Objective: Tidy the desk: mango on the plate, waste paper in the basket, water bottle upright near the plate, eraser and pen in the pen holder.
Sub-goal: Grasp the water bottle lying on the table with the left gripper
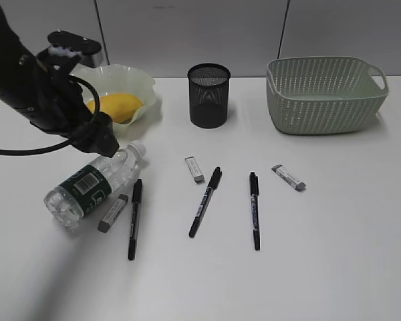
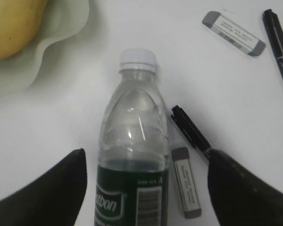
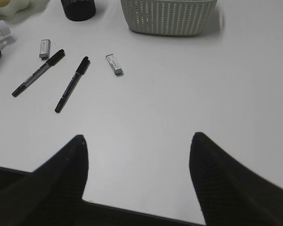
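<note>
Lying on its side on the desk (image 1: 321, 267), the water bottle (image 1: 97, 184) points its white cap toward the plate (image 1: 144, 83), which holds the mango (image 1: 115, 107); the arm hides part of both plate and fruit. The left gripper (image 1: 101, 142) hangs over the bottle's neck end, fingers spread wide on either side of the bottle in the left wrist view, gripping nothing; only the finger tips show there, and the bottle's lower half is cut off. An eraser (image 1: 113, 212) and a pen (image 1: 134, 218) lie just beside the bottle. Two more pens (image 1: 205, 202) (image 1: 254, 210) and two erasers (image 1: 194, 169) (image 1: 289, 177) lie mid-desk. The pen holder (image 1: 208, 95) and basket (image 1: 326, 93) stand at the back; their insides are hard to make out. The right gripper (image 3: 137, 160) appears only in its wrist view, open wide and empty above bare desk.
</note>
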Robot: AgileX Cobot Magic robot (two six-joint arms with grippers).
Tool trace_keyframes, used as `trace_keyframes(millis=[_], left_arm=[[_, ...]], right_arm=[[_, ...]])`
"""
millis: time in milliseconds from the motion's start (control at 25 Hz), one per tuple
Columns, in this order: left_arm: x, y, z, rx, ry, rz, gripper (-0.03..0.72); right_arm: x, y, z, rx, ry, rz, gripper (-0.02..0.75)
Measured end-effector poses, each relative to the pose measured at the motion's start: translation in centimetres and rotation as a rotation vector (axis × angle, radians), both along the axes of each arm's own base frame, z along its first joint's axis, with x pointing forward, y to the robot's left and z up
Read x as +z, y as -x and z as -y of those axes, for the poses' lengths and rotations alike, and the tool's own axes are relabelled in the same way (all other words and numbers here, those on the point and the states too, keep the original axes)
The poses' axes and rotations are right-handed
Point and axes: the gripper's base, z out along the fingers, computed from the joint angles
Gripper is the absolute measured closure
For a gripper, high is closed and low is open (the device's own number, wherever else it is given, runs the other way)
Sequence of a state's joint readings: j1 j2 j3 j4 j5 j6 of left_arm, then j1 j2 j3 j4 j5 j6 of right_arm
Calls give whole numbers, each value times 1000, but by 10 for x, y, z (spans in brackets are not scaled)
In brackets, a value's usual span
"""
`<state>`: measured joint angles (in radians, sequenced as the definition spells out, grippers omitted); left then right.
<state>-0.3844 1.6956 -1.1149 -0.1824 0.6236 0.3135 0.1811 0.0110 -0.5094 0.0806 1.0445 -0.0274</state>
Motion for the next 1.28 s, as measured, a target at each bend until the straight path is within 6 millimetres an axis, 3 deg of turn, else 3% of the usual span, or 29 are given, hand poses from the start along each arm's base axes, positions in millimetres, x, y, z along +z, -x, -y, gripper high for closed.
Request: trace_keyframes(millis=[240, 640, 840, 1000, 1280], left_arm=[[-26, -33, 11, -25, -57, -56, 87], [-59, -69, 24, -79, -188, -282, 96], [-51, -83, 28, -88, -238, -380, 96], [-41, -99, 34, -64, -230, -348, 96], [-52, -100, 36, -60, -226, -381, 97]], right_arm=[[0, 0, 0, 0, 1, 0, 210], [0, 0, 0, -5, -4, -1, 210], [0, 0, 0, -6, -3, -1, 210], [0, 0, 0, -7, -2, 0, 210], [0, 0, 1, -7, -2, 2, 210]])
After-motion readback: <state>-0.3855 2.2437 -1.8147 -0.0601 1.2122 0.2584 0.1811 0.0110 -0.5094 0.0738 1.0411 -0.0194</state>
